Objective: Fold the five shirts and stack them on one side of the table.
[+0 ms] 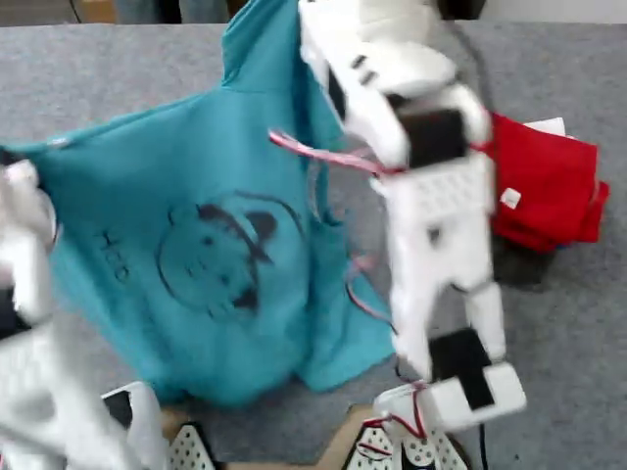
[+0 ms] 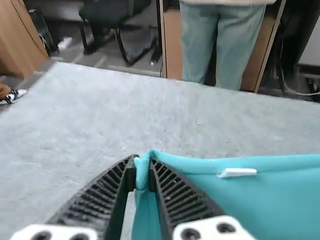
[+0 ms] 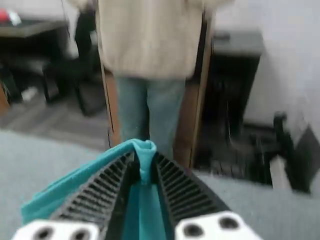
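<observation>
High view: A teal shirt (image 1: 196, 245) hangs spread over the grey table (image 1: 118, 69), print side up, with one edge raised at each arm. A red pile (image 1: 544, 186) of folded cloth lies on the table, well apart from both jaws, on the far side of the right arm from the shirt. I cannot count the layers in it, so I cannot tell how many of the five shirts it holds.

Left wrist view: The left gripper (image 2: 142, 175) has its jaws closed on a doubled teal hem. The hem sits pinched right at the jaw tips. A white label (image 2: 237, 173) lies on the cloth just beside the jaws, and bare table extends beyond the tips.

Right wrist view: The right gripper (image 3: 144, 155) clamps a second fold of the same shirt between its jaw tips. Cloth trails off to one side below the jaws, and the table lies well beneath them.

Status, as I judge it: stacking has begun with the red pile. The teal shirt is gripped at two points but unfolded; folding it and placing it on the pile are left.
</observation>
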